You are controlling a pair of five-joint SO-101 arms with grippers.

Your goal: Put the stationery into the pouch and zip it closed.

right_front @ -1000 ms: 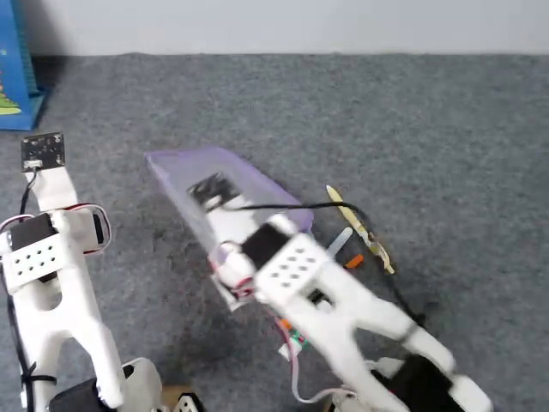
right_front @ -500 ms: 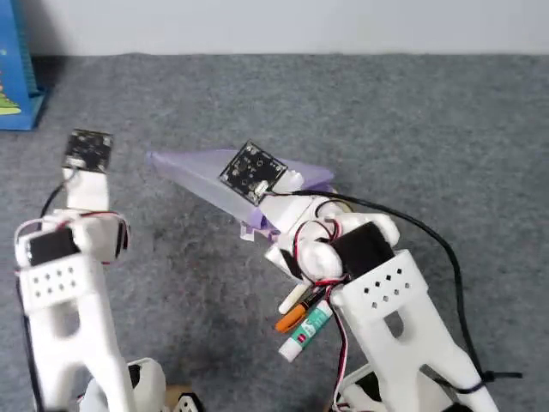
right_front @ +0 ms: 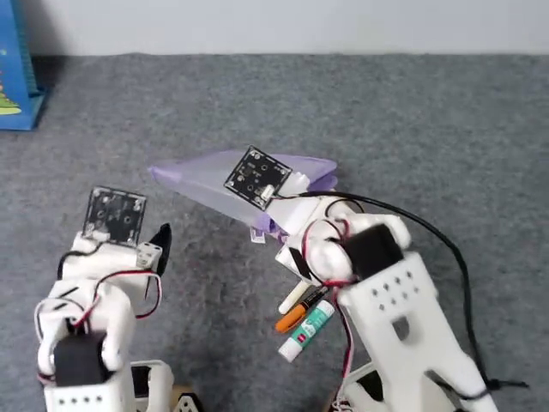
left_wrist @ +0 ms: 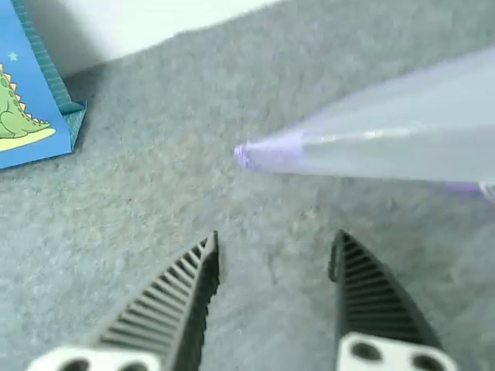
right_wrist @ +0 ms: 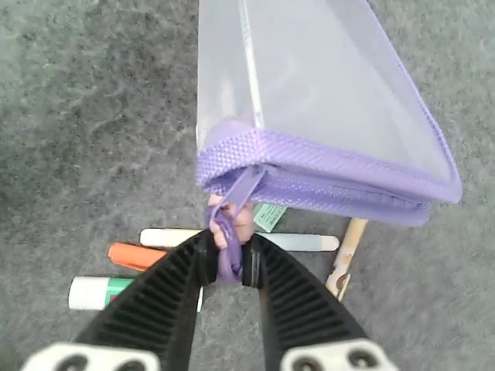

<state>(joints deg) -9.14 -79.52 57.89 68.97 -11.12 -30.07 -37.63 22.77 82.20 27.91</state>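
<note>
A translucent purple pouch (right_front: 202, 178) (right_wrist: 309, 100) (left_wrist: 387, 143) lies on the grey carpet, its zipper end raised. My right gripper (right_wrist: 229, 261) (right_front: 292, 238) is shut on the purple zipper pull (right_wrist: 227, 232). Under that end lie an orange marker (right_wrist: 138, 255) (right_front: 290, 321), a green-and-white glue stick (right_wrist: 97, 292) (right_front: 307, 331), a white pen (right_wrist: 303, 242) (right_front: 296, 297) and a wooden stick (right_wrist: 345, 259). My left gripper (left_wrist: 272, 267) (right_front: 159, 247) is open, empty, a short way from the pouch's far pointed corner (left_wrist: 241, 154).
A blue box with a dinosaur picture (right_front: 14, 79) (left_wrist: 32, 97) stands at the far left by the white wall. Open carpet stretches to the right of the pouch and beyond it.
The right arm swung upright and lifted the pouch's zipper end off the carpet, uncovering the stationery. The left arm rose and shifted right toward the pouch's far corner.
</note>
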